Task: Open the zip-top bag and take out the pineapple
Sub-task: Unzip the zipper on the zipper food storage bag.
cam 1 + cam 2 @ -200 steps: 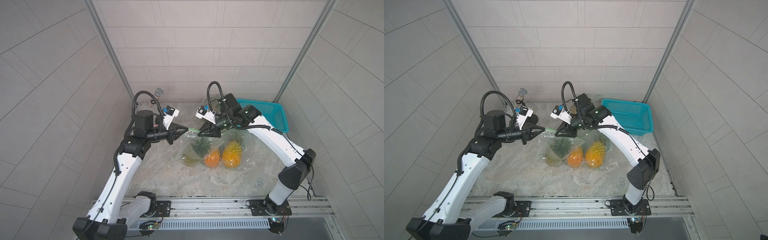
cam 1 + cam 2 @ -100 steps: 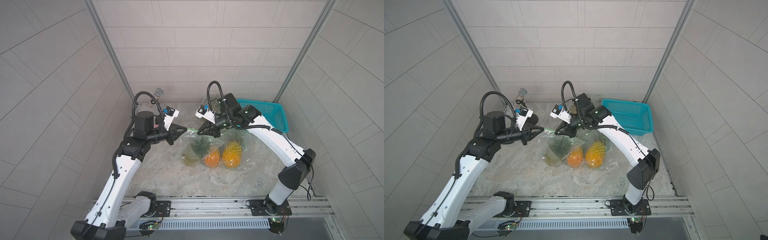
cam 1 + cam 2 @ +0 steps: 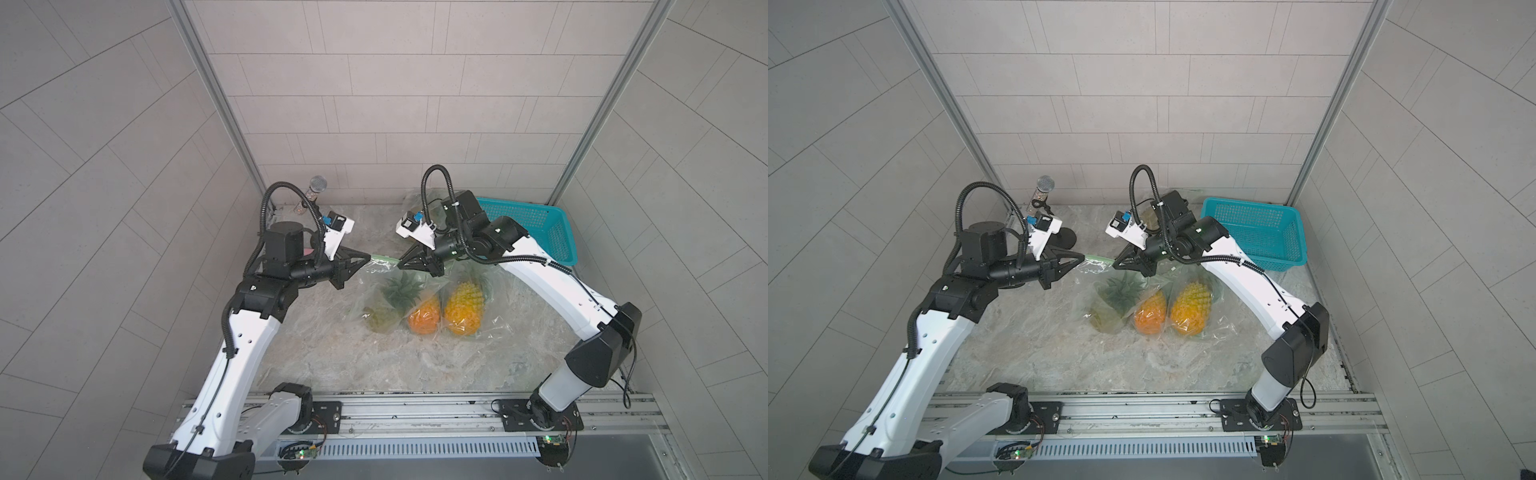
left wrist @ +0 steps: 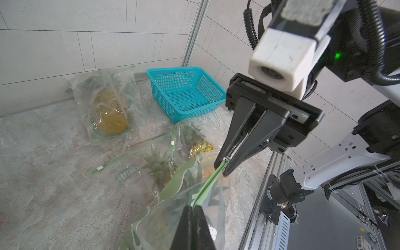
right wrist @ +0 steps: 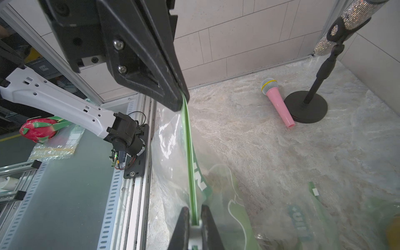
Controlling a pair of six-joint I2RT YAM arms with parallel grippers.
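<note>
the left tool (image 3: 368,259) is pinched flat on one end of the green zip strip (image 3: 384,261) of the zip-top bag (image 4: 164,214), serving as an anchor so the seal has something to pull against. the right tool (image 4: 221,170) faces it, closed tight on the small pale slider (image 5: 194,227) at the far end of the stretched length, apparently placed to draw it along. the strip runs taut between them, lifted clear of the tabletop (image 3: 332,357), which keeps the mouth straight. the pineapple (image 3: 376,323) lies low inside the hanging film, resting on the tabletop and dim through the green print. the stretch between the tools looks closed.
</note>
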